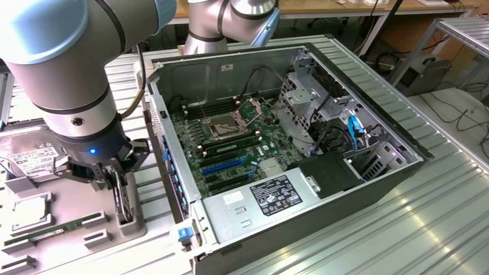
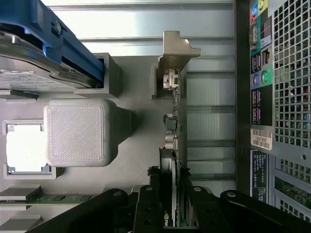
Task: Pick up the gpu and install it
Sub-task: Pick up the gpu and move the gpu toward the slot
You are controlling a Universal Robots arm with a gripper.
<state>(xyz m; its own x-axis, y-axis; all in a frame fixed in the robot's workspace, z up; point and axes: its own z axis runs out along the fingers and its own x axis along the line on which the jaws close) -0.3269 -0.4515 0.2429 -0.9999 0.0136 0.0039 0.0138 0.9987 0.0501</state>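
The gpu stands on its edge in a slot of the grey holder tray, at the exterior view's left beside the open computer case. In the wrist view the gpu is edge-on, with its silver bracket at the far end. My gripper comes down from above, and its black fingers press against both faces of the card, so my gripper is shut on it. The card still rests in the tray. Blue expansion slots lie on the motherboard inside the case.
The tray also holds a hard drive in a blue carrier, a CPU, a green RAM stick and a grey block. The case's rear panel stands close beside the card. Drive cages and cables fill the case's right half.
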